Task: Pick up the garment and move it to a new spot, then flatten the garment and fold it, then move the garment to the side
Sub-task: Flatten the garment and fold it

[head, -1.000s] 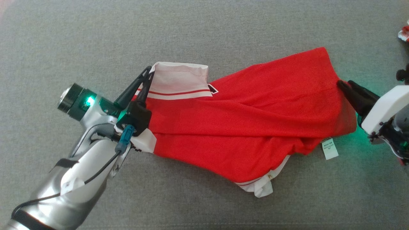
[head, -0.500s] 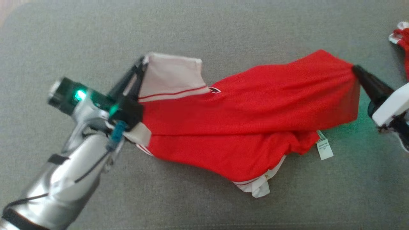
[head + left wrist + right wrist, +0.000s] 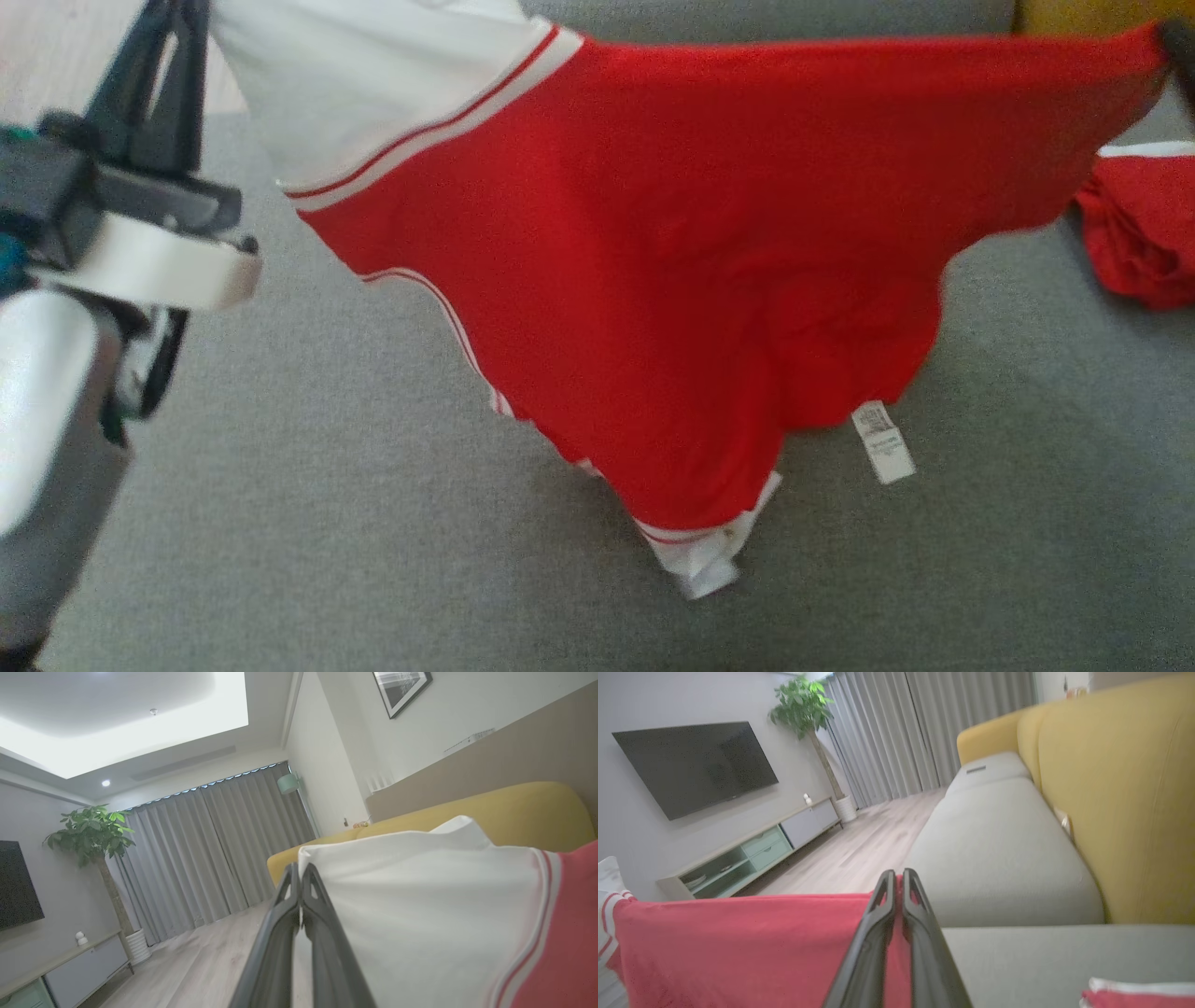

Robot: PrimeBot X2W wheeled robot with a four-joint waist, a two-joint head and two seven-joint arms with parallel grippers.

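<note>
Both wide apart; left gripper (image 3: 299,871), right gripper (image 3: 899,875) (jaws pinched) stretch garment (image 3: 653,280).

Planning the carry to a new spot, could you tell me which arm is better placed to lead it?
Left, probably. The left tool and right tool both grip the stretched garment, but another red garment lies near the right one, while bare grey cushion lies on the left side.

Head view steeply down, wrist views roomward (garment (image 3: 709,261) shared)
</note>
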